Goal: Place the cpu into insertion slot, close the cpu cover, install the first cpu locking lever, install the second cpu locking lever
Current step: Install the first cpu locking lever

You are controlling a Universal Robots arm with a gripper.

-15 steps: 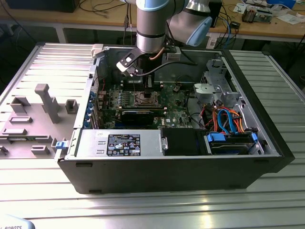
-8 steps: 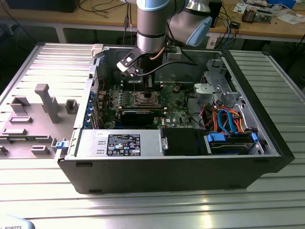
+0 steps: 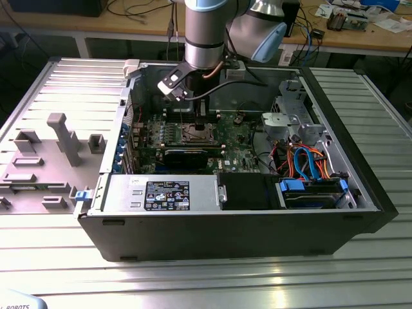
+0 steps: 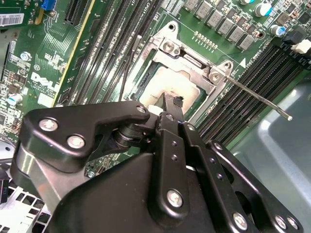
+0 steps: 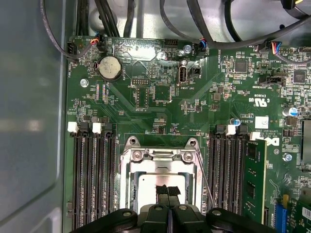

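The cpu (image 5: 156, 183) lies in the insertion slot (image 3: 195, 134) on the green board, its silvery top showing. The cpu cover (image 5: 165, 156) lies flat around it, framing the chip through its window. My gripper (image 5: 168, 189) stands right over the chip with its black fingers pressed together, tips at or just above the metal top (image 4: 158, 90). Nothing shows between the fingers. A thin locking lever (image 4: 257, 97) sticks out slanted from one side of the socket over the memory slots. Another thin lever (image 4: 127, 73) runs along the opposite side.
The open computer case (image 3: 360, 187) stands on a ribbed metal table. Long black memory slots (image 5: 92, 179) flank the socket, one holding a green module (image 5: 253, 184). Cables (image 3: 302, 164), drive bays and a power supply (image 3: 161, 193) fill the case's near side. A grey fixture (image 3: 61, 138) stands at the exterior view's left.
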